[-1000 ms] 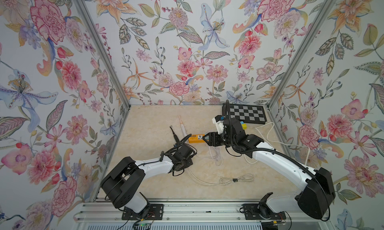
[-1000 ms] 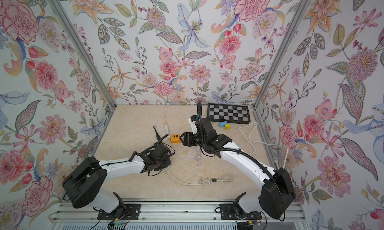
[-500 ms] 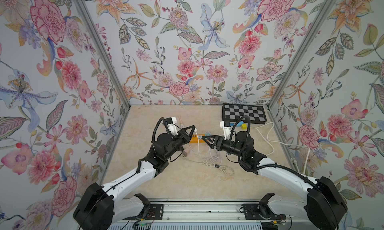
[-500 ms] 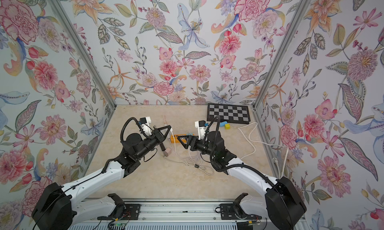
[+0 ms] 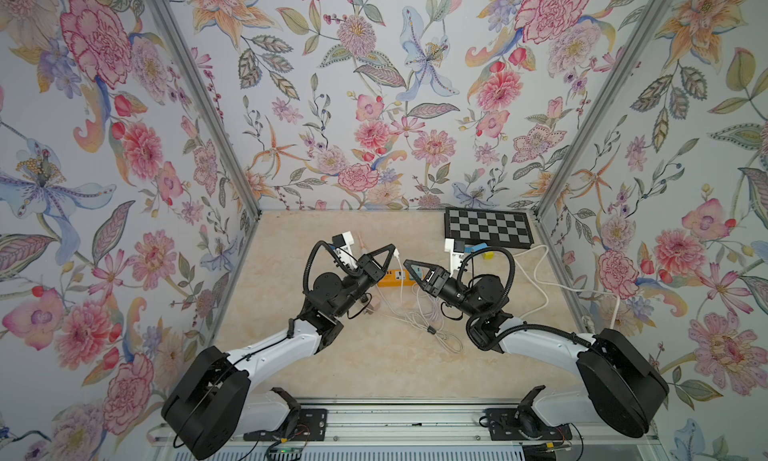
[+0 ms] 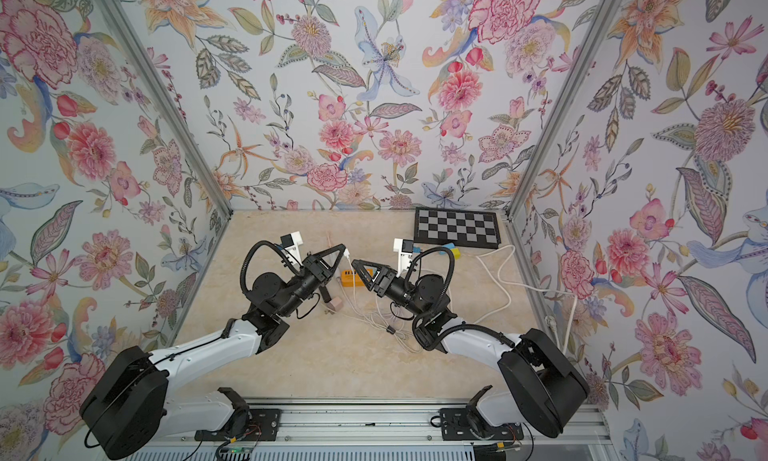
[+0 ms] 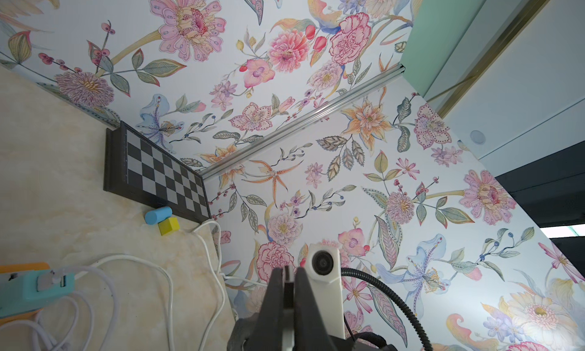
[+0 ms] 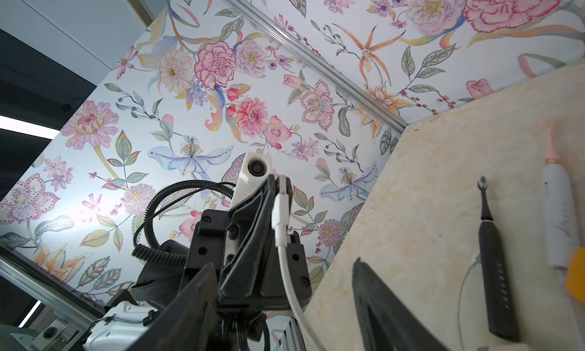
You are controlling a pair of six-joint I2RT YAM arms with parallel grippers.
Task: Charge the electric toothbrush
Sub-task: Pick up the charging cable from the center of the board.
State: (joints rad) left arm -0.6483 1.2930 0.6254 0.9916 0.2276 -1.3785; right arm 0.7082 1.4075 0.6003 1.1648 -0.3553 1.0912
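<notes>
A black electric toothbrush lies on the table in the right wrist view, a thin white cable at its lower end. Beside it lies a white toothbrush with a pink head. In both top views my left arm covers the black one. My left gripper is raised and shut on a white cable plug, whose cable hangs down to the table. My right gripper faces it a short way off, open and holding nothing. The orange power strip lies below both.
Thin white cable loops lie on the table's middle. A thick white cord runs to the right wall. A checkerboard lies at the back right, with a blue cylinder and a yellow block beside it. A small pinkish block lies near my left wrist.
A second ago the left gripper was low by the toothbrushes and the right already up above the power strip. Both have risen and now face each other, the left holding the white plug up.
</notes>
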